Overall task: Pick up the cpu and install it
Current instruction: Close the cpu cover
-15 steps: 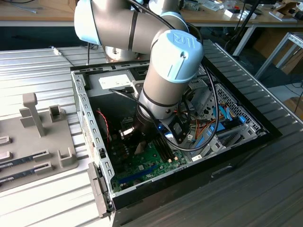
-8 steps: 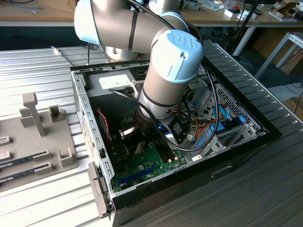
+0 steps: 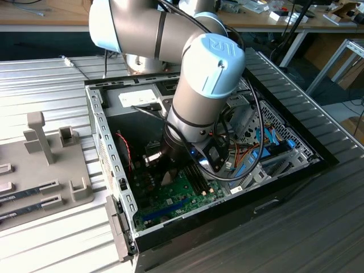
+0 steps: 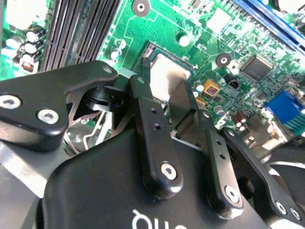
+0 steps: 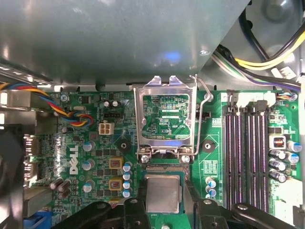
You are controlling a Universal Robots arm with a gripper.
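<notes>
I see the grey-and-pale-blue jointed arm [image 3: 199, 85] reaching down into the open black computer case [image 3: 284, 170], which lies on its side on the ribbed metal table [image 3: 34, 74]. In the exterior view the wrist ends low over the green motherboard [image 3: 176, 196], at about 7 o'clock within the case opening.

The black two-fingered gripper [image 4: 167, 102] is positioned at the processor socket. In the second wrist view its two black fingers [image 4: 152, 124] stand on either side of the small square cpu with silver-grey metal lid and green rim [image 4: 167, 74]. The jaws are narrowed to the width of the chip, and each finger meets an opposite edge of it, so I read the chip as gripped. I cannot tell whether the cpu is fully seated in the socket or sits just above it.

In the first wrist view the cpu [image 5: 163, 192] lies between the fingertips, directly at 6 o'clock from the hinged silver metal socket retention frame [image 5: 164, 119], which stands swung open with its wire lever [image 5: 202, 114] raised. The black memory slots [image 5: 248, 152] run at 3 o'clock from the socket, and a multicoloured wire bundle [image 5: 71, 112] lies at 10 o'clock.

On the table, at 9 o'clock from the case in the exterior view, sits a beige moulded parts tray [image 3: 51, 170].
</notes>
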